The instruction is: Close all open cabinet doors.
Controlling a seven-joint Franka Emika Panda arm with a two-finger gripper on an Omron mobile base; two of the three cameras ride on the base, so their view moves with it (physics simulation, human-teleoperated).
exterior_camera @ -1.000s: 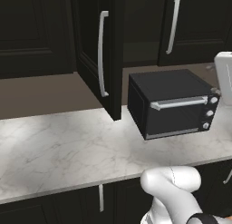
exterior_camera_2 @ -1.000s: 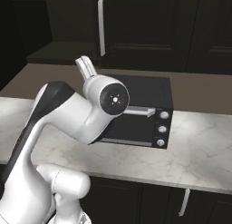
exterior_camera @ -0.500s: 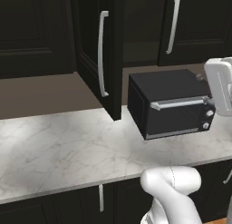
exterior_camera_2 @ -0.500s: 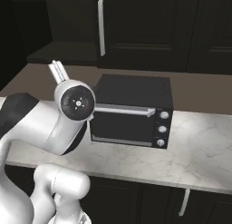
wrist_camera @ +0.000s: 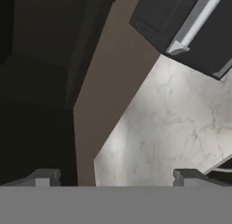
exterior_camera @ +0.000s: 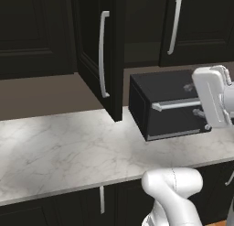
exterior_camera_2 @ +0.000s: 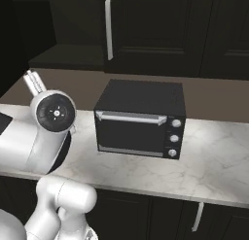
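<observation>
Swinging left past the toaster oven [exterior_camera: 171, 106], my arm has lowered since a second ago; fingers [wrist_camera: 43, 177] wide, empty. Left of the oven, one cabinet door [exterior_camera: 100, 51] stands open above the bench [exterior_camera: 68, 152], unclosed.

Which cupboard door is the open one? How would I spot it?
Find the black toaster oven on the marble counter. Just left of it hangs a tall dark cabinet door with a long silver handle. Unlike its flat-shut neighbours, it swings out over the counter.

Matt near-black wooden cabinet doors [exterior_camera: 98, 56], brushed silver metal handles [exterior_camera: 103, 53], polished marble counter [exterior_camera: 68, 152], matt black toaster oven [exterior_camera_2: 141, 118]
</observation>
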